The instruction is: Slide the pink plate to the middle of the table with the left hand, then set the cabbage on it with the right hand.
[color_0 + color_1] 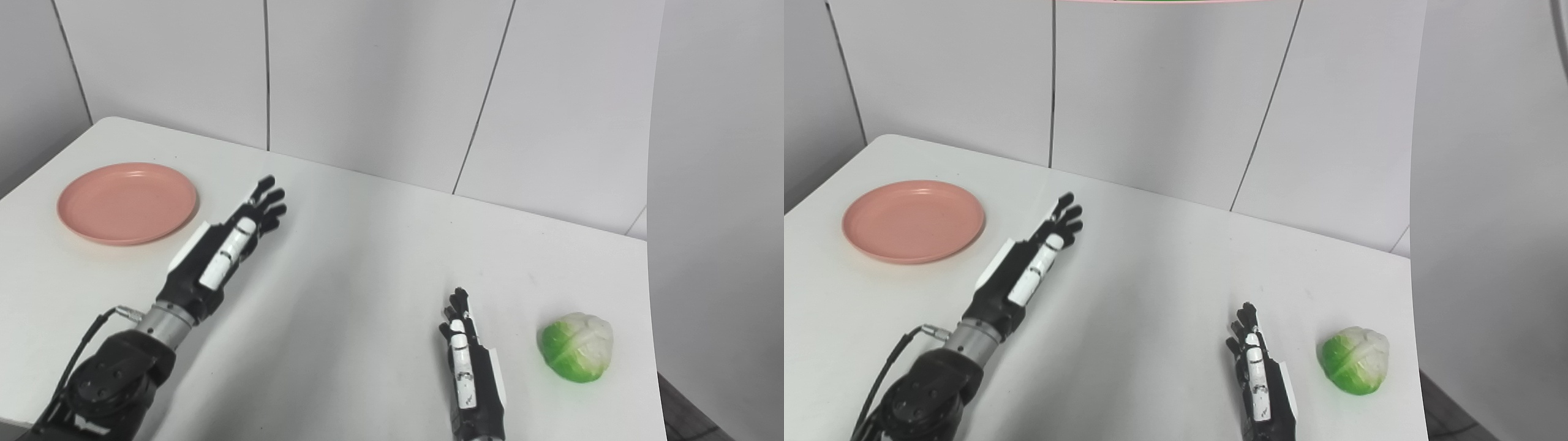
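Note:
The pink plate (127,203) lies flat at the table's far left with nothing on it. My left hand (242,229) reaches out over the table just right of the plate, fingers straight and apart, open, not touching the plate. A green and white cabbage (576,346) rests near the table's right edge. My right hand (464,349) sits low near the front edge, a short way left of the cabbage, fingers extended, open and holding nothing.
The white table (367,263) ends close to the cabbage at its right edge (650,343). A tiled wall (380,79) rises behind the table's far edge. A black cable (92,331) loops beside my left forearm.

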